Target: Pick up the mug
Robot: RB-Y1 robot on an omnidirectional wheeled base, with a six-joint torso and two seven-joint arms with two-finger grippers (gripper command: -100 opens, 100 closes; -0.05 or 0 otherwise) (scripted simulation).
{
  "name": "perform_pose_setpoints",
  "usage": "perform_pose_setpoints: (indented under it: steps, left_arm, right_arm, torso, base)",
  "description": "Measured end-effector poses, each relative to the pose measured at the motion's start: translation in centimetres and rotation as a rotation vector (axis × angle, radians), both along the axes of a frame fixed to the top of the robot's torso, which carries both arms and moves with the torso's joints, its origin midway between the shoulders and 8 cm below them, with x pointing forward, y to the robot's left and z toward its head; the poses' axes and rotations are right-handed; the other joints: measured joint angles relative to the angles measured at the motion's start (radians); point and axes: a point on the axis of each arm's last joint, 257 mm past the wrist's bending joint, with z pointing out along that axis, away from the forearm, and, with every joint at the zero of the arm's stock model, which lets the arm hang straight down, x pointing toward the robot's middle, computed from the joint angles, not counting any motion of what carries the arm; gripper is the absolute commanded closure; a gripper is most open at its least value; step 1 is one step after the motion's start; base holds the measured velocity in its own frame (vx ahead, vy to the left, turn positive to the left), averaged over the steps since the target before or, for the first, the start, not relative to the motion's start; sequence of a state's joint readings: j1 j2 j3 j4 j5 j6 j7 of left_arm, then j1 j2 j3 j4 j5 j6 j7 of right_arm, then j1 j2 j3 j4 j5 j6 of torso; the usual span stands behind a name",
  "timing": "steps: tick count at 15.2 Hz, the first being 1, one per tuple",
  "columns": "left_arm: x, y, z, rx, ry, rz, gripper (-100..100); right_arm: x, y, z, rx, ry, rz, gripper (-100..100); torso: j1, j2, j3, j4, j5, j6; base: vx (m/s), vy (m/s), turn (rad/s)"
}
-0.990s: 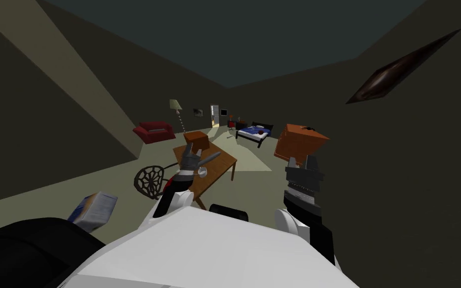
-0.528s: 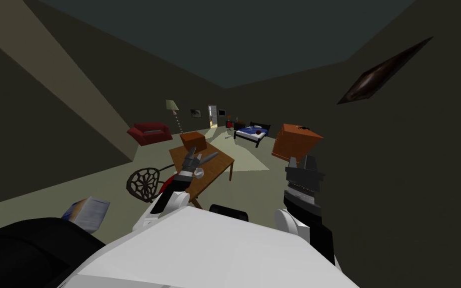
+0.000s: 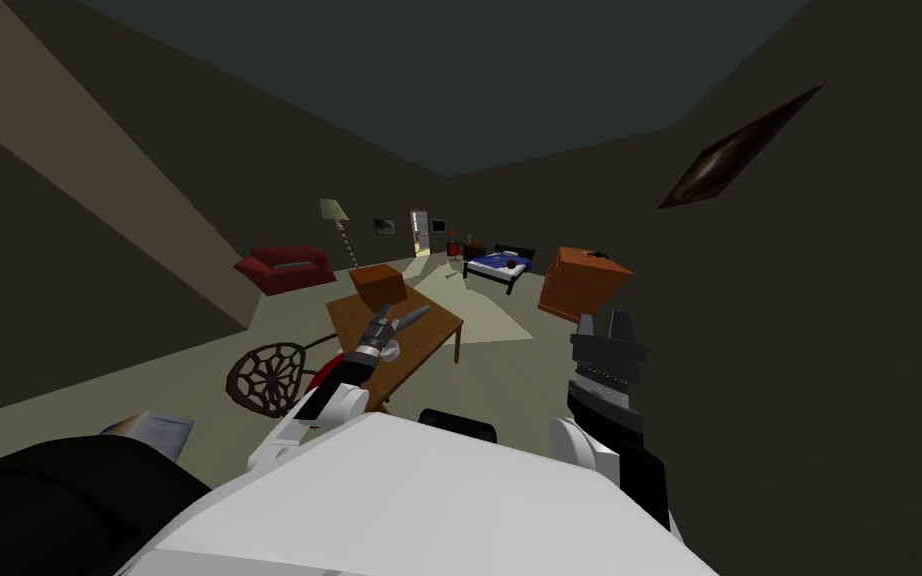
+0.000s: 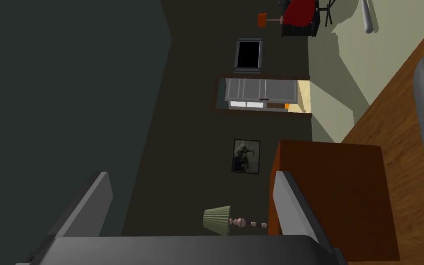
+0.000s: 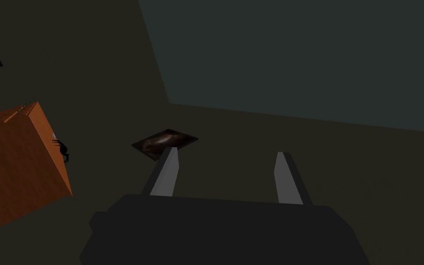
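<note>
**Left gripper open above the table, mug beside its wrist**

Head view: Just left of the frame's centre stands a wooden table [image 3: 431, 336]. The left gripper [image 3: 386, 322] hovers over it with its fingers spread. A small pale mug [image 3: 390, 350] sits on the tabletop just below the gripper in the frame, close beside the wrist. A grey baseball bat [image 3: 412, 317] lies on the table just right of the fingers. An orange-brown box [image 3: 379, 282] stands at the table's far end. Right of centre, the right gripper [image 3: 604, 323] points upward in front of an orange-brown cabinet [image 3: 584, 282].

Left wrist view: The two fingers stand wide apart with nothing between them. Past one finger is the box on the tabletop, with the bat alongside it.

Right wrist view: These fingers are also parted and empty. A framed picture [image 5: 165, 141] hangs on the wall just beyond one fingertip, and the cabinet stands off to that same side.
</note>
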State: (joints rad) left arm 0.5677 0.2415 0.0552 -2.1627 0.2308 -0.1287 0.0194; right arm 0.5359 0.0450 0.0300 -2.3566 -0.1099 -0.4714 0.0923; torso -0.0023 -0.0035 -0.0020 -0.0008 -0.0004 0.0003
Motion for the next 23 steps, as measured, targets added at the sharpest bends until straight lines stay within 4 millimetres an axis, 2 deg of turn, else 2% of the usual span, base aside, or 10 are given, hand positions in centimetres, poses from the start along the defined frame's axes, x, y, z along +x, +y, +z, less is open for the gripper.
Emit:
perform_pose_setpoints:
  steps: [3,7,13,14,21,23]
  left_arm:
    - [-0.2,1.4,-2.9,-0.007,0.095,0.019,-100]
    - [-0.9,4.4,-7.5,-0.026,0.235,0.056,-100]
    - [-2.3,7.7,-12.1,-0.056,0.383,0.103,-100]
    - [-2.5,7.8,-12.6,-0.061,0.401,0.108,-100]
    - [-5.7,11.6,-18.4,-0.117,0.597,0.182,-100]
    - [-7.3,12.6,-20.3,-0.14,0.659,0.21,-100]
  right_arm:
    - [0.0,0.0,0.0,0.0,0.0,0.0,0]
    - [0.0,0.0,0.0,0.0,0.0,0.0,0]
    - [0.0,0.0,0.0,0.0,0.0,0.0,0]
    - [0.0,0.0,0.0,0.0,0.0,0.0,0]
    - [0.0,0.0,0.0,0.0,0.0,0.0,0]
    - [0.0,0.0,0.0,0.0,0.0,0.0,0]
  torso:
    - [0.0,-0.001,0.0,0.0,0.0,0.0]
    - [0.0,-0.001,-0.001,0.0,0.0,0.0]
    - [0.001,0.0,0.0,0.0,0.0,0.0]
    - [0.001,0.0,0.0,0.0,0.0,0.0]
    - [0.001,-0.001,-0.001,0.0,0.0,0.0]
    - [0.002,-0.002,-0.001,0.0,0.0,0.0]
  base:
    - [0.064,-0.029,-0.085]
    - [0.06,-0.027,-0.06]
    - [0.046,-0.013,-0.059]
    - [0.05,-0.01,-0.065]
    - [0.067,-0.011,-0.077]
    - [0.068,0.004,-0.053]
